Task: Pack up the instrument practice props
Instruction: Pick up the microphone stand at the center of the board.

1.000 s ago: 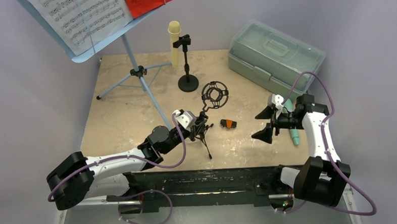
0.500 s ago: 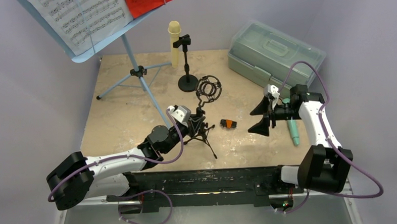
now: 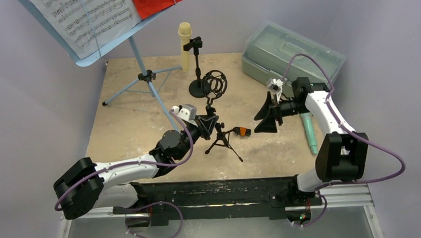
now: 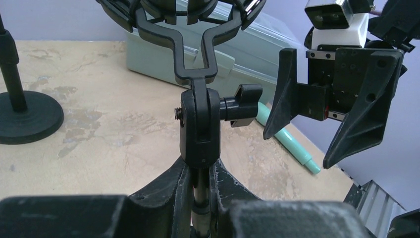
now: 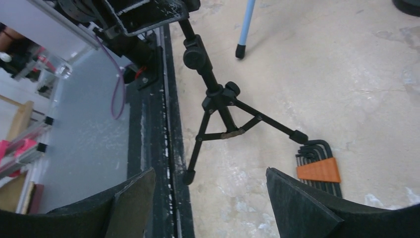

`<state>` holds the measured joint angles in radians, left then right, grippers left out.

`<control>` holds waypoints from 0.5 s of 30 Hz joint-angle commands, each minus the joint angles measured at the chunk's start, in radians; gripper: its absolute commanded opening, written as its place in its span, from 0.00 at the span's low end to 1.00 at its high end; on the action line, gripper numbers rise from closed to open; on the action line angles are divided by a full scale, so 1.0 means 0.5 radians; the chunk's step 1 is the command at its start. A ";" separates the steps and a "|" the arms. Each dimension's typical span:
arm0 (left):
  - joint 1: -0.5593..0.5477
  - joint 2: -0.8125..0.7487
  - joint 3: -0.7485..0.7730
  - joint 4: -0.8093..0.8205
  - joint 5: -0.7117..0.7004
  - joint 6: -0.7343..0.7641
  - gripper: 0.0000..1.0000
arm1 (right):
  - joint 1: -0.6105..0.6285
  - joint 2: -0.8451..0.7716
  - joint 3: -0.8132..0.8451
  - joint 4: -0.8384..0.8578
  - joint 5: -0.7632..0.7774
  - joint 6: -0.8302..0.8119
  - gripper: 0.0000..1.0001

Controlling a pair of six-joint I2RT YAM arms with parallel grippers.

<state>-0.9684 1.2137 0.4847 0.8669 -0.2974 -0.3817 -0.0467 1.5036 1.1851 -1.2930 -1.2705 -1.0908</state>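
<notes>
- The pale-blue music rack (image 3: 137, 53) stands in the upper left of the top view, with a white page (image 3: 86, 20) and a red page (image 3: 157, 0) on it. We judge it tall and top-heavy, so the pole is the place to grasp.
- The grey-green case (image 3: 288, 48) sits in the upper right with its lid down.
- The round-base stand (image 3: 199, 87), top centre, is empty; the cream microphone (image 3: 184, 45) stands upright behind it.
- The tripod mic holder (image 4: 199, 131) is in the centre, tilted. It looks light and stiff, but its thin legs fold and its ring seems delicate, so the stem under the swivel joint is the safe place to grasp.
- The left gripper (image 4: 199, 181) is clamped on exactly that stem.
- The right gripper (image 3: 266, 114) hovers just right of the holder, its jaws apart and holding nothing.
- The teal microphone (image 3: 310, 133) lies flat at the right; it looks smooth and may roll.
- A set of hex keys (image 5: 319, 168) lies beside one tripod foot.
</notes>
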 commanded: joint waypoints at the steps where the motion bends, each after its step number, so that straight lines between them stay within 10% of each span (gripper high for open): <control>1: -0.001 -0.012 0.124 0.213 -0.063 -0.148 0.00 | 0.071 -0.258 -0.111 0.763 0.214 0.819 0.87; 5: -0.005 -0.029 0.120 0.179 -0.114 -0.169 0.00 | 0.155 -0.573 -0.419 1.540 0.424 1.463 0.94; 15: -0.008 -0.059 0.099 0.167 -0.161 -0.231 0.00 | 0.321 -0.593 -0.493 1.678 0.171 1.802 0.94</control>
<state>-0.9691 1.2175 0.4881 0.8402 -0.3588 -0.4541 0.0879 1.2182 0.9531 -0.5865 -1.1255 -0.3721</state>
